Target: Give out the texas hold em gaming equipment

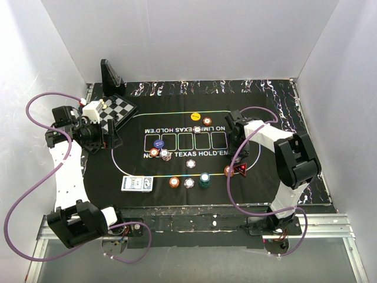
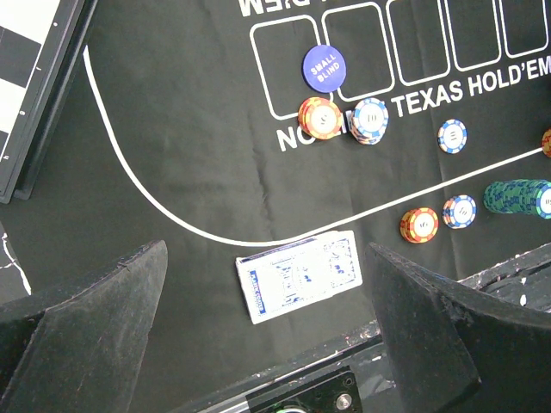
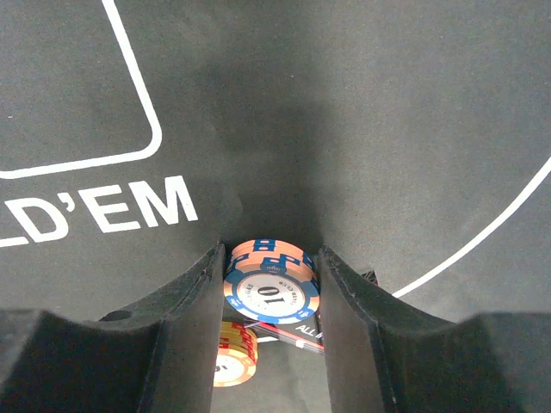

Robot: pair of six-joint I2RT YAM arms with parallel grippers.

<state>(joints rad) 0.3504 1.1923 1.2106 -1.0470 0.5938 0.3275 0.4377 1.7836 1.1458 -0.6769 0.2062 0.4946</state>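
Right gripper (image 3: 272,255) is letting go of a small chip stack (image 3: 271,288). Both fingers are at its sides, with a blue-and-white "10" chip facing the wrist cam and orange ones behind it. I can't tell whether it's off the mat (image 1: 129,162). Just under it on that cam I see another orange chip (image 3: 232,354) and the edge of the red triangle marker (image 3: 297,332). From the top cam the marker (image 1: 240,170) sits by the mat's right curve, right at the gripper (image 1: 237,160).

Left gripper (image 2: 267,249) is spread wide with nothing in it, hanging over the left end of the mat next to the chessboard (image 1: 118,109). The stack of play banknotes lies flat between its fingers on the wrist cam, just outside the white line near the front edge.

Rest of the gear on the mat:
- the blue SMALL BLIND disc (image 2: 324,66) is in the leftmost card box
- an orange stack (image 2: 319,118) and a white-and-blue stack (image 2: 370,120) are touching just below it
- a lone white chip (image 2: 452,135) is further right
- an orange chip (image 2: 419,224), a white chip (image 2: 459,211) and the teal stack (image 2: 516,196) sit in a row along the front line
- the yellow disc (image 1: 196,116) is on the far side
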